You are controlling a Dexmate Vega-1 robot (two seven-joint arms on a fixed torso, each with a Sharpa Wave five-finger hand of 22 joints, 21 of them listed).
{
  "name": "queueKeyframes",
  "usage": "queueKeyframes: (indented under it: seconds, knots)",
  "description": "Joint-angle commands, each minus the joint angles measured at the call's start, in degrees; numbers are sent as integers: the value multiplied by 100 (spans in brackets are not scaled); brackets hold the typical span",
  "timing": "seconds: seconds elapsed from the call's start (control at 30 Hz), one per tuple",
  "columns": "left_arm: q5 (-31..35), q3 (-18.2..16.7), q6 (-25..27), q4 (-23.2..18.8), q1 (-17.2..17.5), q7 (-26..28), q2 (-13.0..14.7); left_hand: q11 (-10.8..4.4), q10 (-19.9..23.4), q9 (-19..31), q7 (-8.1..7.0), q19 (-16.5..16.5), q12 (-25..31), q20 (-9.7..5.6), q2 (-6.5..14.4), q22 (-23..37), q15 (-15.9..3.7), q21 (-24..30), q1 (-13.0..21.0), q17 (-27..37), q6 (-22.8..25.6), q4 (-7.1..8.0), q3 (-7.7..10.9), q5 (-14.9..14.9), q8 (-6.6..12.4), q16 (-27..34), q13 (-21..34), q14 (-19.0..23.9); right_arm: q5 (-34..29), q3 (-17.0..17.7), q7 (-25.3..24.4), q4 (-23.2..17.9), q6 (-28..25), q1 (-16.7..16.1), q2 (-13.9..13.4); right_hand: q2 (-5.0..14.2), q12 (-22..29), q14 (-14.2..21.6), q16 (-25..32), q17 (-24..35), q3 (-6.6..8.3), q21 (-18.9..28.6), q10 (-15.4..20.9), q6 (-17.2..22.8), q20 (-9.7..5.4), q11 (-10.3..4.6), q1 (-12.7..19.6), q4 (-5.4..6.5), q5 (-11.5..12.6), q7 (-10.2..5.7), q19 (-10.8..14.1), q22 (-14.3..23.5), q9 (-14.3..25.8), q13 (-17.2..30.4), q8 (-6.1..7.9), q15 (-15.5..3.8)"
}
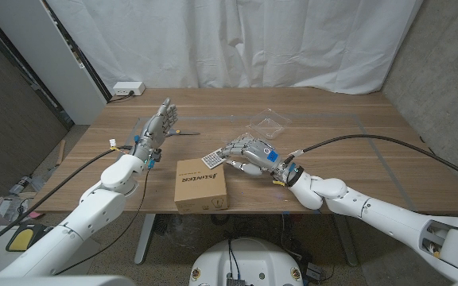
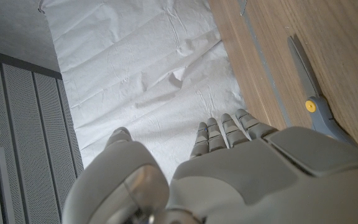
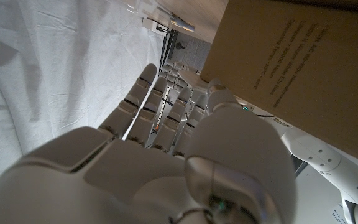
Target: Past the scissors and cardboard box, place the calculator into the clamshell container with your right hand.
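Now your right hand [image 1: 249, 153] holds the calculator [image 1: 212, 157], with the fingers wrapped over it and only its keypad end showing past the fingertips. It hangs just beyond the far edge of the cardboard box [image 1: 200, 183], and the right wrist view shows the fingers curled close beside the box wall. The clamshell container [image 1: 268, 122] lies open on the desk [image 1: 348, 127], beyond the box and a little to its right. The scissors [image 2: 316, 93] rest beyond the box and slightly to its left, near your left hand [image 1: 156, 125], which holds nothing and has its fingers spread.

For this step, I think you should keep the grip as firm as it is and lift a little before you travel, so the calculator does not catch the box edge. Carry it away from the box toward the container, and come over the open tray from above. The container looks thin and light, so a sideways touch could push it. Lower the calculator flat inside, then open the fingers slowly.
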Motion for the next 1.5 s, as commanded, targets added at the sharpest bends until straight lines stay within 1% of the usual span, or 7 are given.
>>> queueKeyframes:
  seconds: [0.03, 0.37, 0.63, 1.0, 1.2, 1.33, 1.5]
  knots:
    - [-40, -7, -63, 82, -41, -63, -16, 21, -21, 21, -10, 31, 22, -8, 38, 17, 6, -20, 43, 26, 5, 8, -43, 4, -13, 2, 35, -32, 7, -99, -71, 157, -10, 86, 154, -12, 24, 77, 41, 16, 5, 36, 75, 90, -706, 4, 51, -4, 35, -6, 59, 13, 17, 14, 35, -820]
    - [-55, 4, -40, 104, -49, -64, -14, 16, -22, 21, -17, 34, 22, -8, 42, 18, 0, -32, 46, 26, 7, 8, -54, 4, -12, 4, 35, -28, 64, -175, -67, 289, 39, 138, 196, -40, 20, 87, 34, 18, -10, 42, 77, 45, -706, 0, 49, -13, 42, -7, 58, 13, 16, 14, 15, -813]
    - [-68, -44, -43, 59, 31, -14, 13, 4, -23, 21, -18, 37, 22, -4, 45, 18, -1, -42, 48, 26, 10, 8, -63, 4, -11, 2, 35, -33, 92, -224, -144, 406, 93, 203, 258, 168, 143, 536, 94, 21, 51, 205, 538, 620, -767, 15, 115, 2, 23, 7, 290, 41, 16, 21, 187, -858]
    - [-87, -33, -82, 125, 10, -59, -19, 15, -26, 21, -19, 36, 21, -3, 51, 19, -7, -56, 51, 26, 12, 10, -75, 3, -11, 2, 35, -34, 103, -208, -102, 293, 92, 236, 201, 429, 137, 836, 92, 47, 137, 369, 916, 1025, -832, 12, 34, 158, -46, -2, 356, 88, -1, 5, 195, -881]
    - [-84, -6, -77, 186, -57, -94, -32, 17, -20, 21, -20, 38, 24, -5, 53, 19, 5, -61, 52, 26, 14, 10, -80, 3, -11, 4, 35, -30, 135, -159, -79, 231, 55, 207, 177, 425, 47, 1266, 97, 52, 317, 634, 1380, 1501, -849, 21, -64, 282, -43, -6, 459, 94, 4, 0, 141, -915]
    - [-86, 9, -52, 214, -113, -119, -28, 6, -18, 21, -15, 36, 24, -3, 56, 19, -3, -67, 53, 26, 17, 11, -86, 3, -10, 3, 35, -33, 142, -125, -96, 194, 15, 180, 165, 376, -61, 1398, 48, 71, 484, 989, 1571, 1655, -849, 32, -115, 251, -46, -2, 412, 55, 26, -2, 5, -930]
    - [-73, 23, -43, 245, -190, -148, -22, 19, -27, 21, -17, 34, 21, 0, 59, 19, -8, -74, 54, 26, 21, 11, -92, 3, -9, 4, 35, -32, 135, -87, -131, 178, -33, 177, 164, 359, -73, 1421, 56, 87, 571, 1407, 1594, 1698, -839, 29, -155, 177, -49, 2, 257, 9, 32, 1, -10, -928]
